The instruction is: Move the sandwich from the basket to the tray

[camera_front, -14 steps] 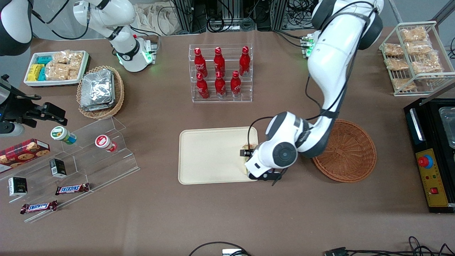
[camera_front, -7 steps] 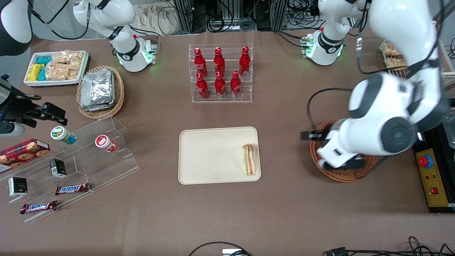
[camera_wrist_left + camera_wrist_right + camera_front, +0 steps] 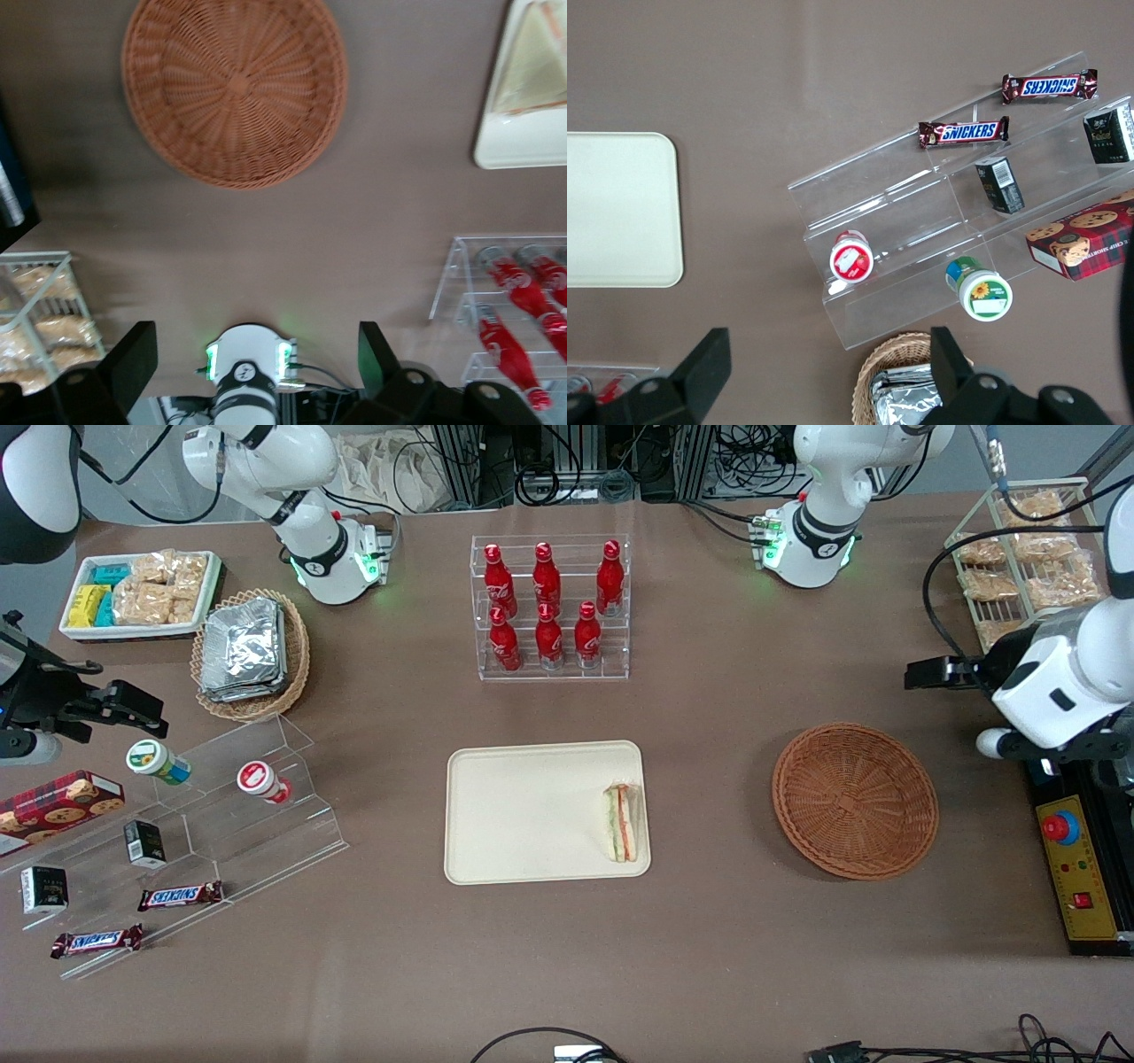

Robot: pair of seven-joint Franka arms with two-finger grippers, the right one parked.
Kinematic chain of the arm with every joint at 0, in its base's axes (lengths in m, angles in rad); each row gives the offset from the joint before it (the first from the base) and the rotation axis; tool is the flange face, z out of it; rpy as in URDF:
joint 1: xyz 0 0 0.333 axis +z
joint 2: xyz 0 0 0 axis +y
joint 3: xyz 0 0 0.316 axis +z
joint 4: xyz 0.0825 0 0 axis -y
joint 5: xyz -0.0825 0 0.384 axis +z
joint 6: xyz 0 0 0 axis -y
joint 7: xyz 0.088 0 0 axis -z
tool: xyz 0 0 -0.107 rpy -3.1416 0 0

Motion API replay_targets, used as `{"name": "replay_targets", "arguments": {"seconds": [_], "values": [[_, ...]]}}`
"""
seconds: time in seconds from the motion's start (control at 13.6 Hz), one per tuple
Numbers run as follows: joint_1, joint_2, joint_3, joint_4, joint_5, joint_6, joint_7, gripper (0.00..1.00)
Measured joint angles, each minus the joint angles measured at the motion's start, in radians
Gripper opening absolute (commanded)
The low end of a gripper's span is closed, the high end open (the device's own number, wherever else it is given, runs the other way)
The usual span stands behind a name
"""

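Front view has the sandwich (image 3: 622,822) lying on the cream tray (image 3: 523,815), at the tray's end nearest the reddish-brown wicker basket (image 3: 855,800), which holds nothing, so the placement looks done; the gripper (image 3: 921,674) hangs up near the wire snack rack (image 3: 1028,567), toward the working arm's end of the table, well apart from both. Left wrist view looks down with the fingers (image 3: 133,359) spread wide open and holding nothing, the bare basket (image 3: 235,88) and a corner of the tray (image 3: 523,133) bearing the sandwich (image 3: 539,62) below, and right wrist view catches a bare stretch of tray (image 3: 620,212) and the clear stand of snacks — nothing seems left but parking.
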Motion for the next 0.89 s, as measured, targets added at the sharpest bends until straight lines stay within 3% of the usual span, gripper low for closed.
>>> {"name": "replay_targets", "arguments": {"seconds": [0.3, 0.59, 0.89], "values": [[-0.003, -0.045, -0.015, -0.123, 0.016, 0.113, 0.009, 1.00], [-0.003, -0.202, -0.015, -0.371, 0.018, 0.329, 0.016, 1.00], [-0.003, -0.257, -0.014, -0.433, 0.020, 0.356, 0.020, 1.00]]}}
